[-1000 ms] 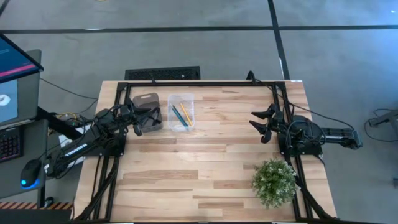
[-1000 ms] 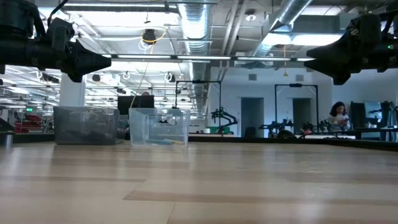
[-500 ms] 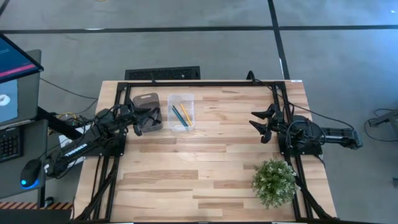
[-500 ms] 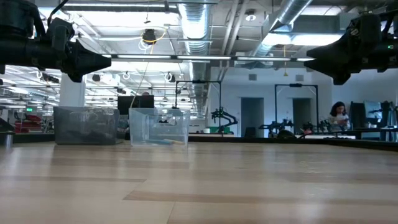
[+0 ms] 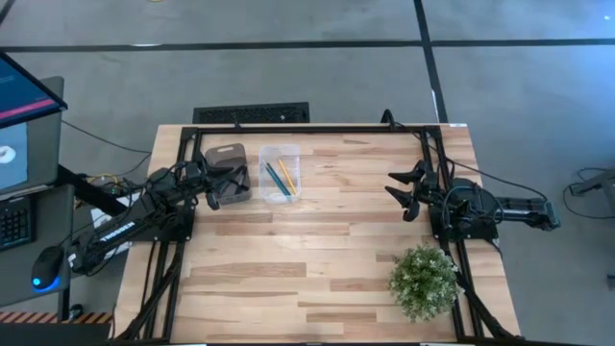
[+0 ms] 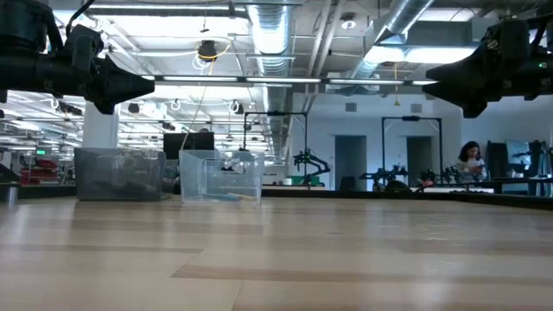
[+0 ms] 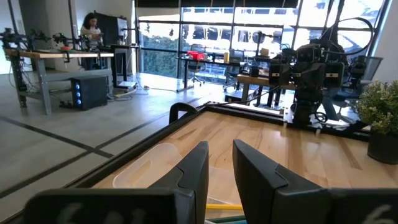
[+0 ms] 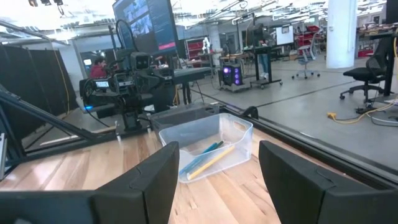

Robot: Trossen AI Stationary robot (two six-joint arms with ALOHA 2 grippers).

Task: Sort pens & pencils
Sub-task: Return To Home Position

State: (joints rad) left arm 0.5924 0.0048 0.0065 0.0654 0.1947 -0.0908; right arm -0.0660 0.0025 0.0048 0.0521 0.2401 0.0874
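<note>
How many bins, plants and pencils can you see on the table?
Bins: 2, the dark bin and the clear bin
Pencils in view: 3, two blue-green pencils and the yellow pencil, in the clear bin
Plants: 1, the potted plant
Total: 6

Black bin (image 5: pixel 227 156), upper left of the high view: contents not discernible; the left tool (image 5: pixel 229 188) covers its lower part. Transparent bin (image 5: pixel 280 148): two blue-green pencils and a yellow one (image 5: pixel 280 176) resolve. Low view: both arms (image 6: pixel 60 65) are cut off by the upper edge.
</note>
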